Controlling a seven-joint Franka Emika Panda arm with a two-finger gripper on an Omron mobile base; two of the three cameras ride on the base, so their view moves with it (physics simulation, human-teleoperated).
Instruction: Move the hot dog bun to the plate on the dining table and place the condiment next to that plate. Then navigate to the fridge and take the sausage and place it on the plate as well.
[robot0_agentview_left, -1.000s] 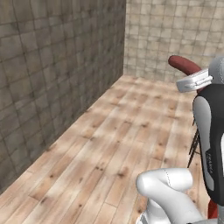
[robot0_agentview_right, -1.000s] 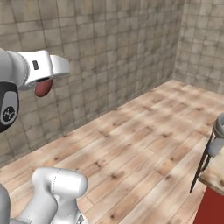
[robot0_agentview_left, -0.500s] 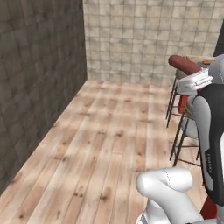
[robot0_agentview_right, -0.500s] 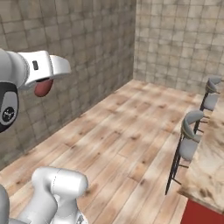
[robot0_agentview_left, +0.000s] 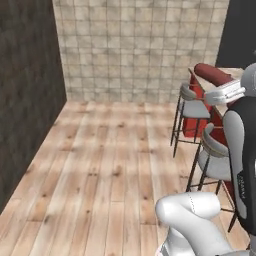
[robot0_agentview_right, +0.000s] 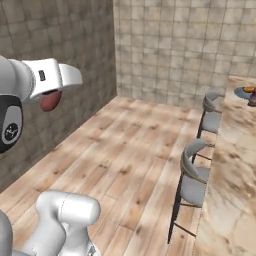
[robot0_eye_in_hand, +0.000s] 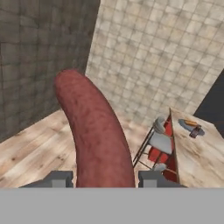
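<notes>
Hand view puts the sausage front and centre, rising between the two dark fingertips of the claw, which is clamped tight on its lower end. Rightward, past a grey-seated stool, the dining surface stretches away, with the plate and the condiment far down it; the bun I can't make out at that size. From the right base view, the sausage hangs under the white hand at the left, with wooden floor between it and the surface on the right. To my eye, the risk is the long unsupported sausage slipping or pivoting in that end-on grip while the base drives, or the stools snagging the arm as it reaches across.
</notes>
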